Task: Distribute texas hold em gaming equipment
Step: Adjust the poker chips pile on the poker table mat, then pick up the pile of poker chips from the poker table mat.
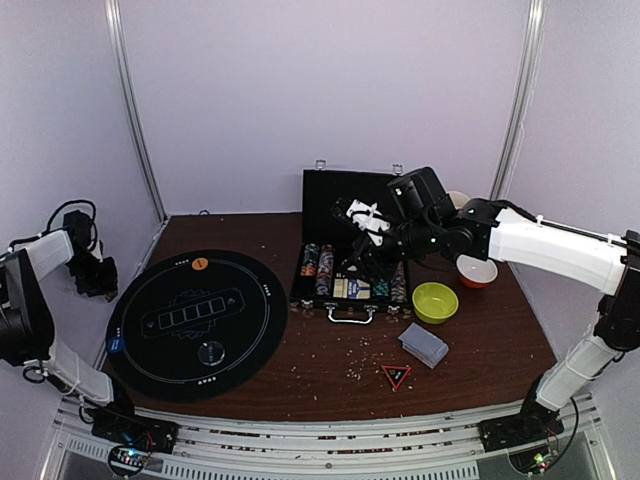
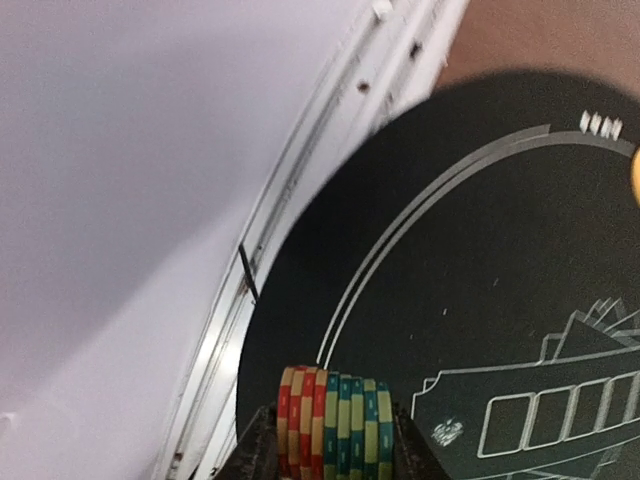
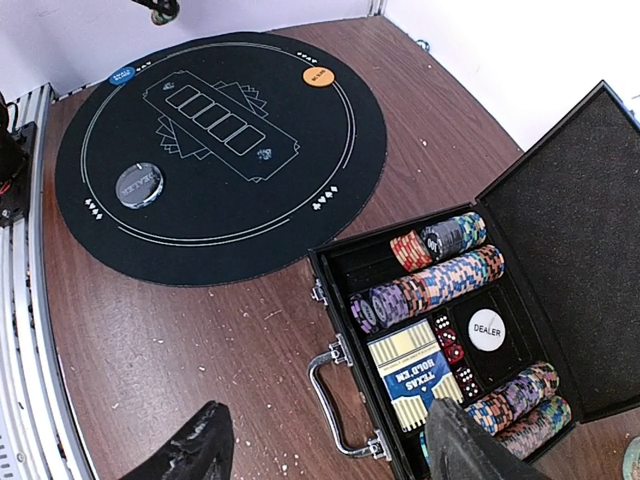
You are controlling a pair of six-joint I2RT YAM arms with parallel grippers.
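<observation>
Poker chips [image 2: 335, 415] clamped in left end effector [image 2: 335, 452].

Left claw [image 2: 333, 446] clamped on chips [image 2: 336, 415] (arm tucked), right claw [image 3: 330, 450] open, outstretched

Lower part of chip stack [image 2: 335, 415] and most of left claw [image 2: 335, 448] past the wrist view's bottom edge.

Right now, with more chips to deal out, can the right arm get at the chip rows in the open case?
Probably yes: the right fingers hang open above the case, lid raised, chip rows uncovered.
</observation>
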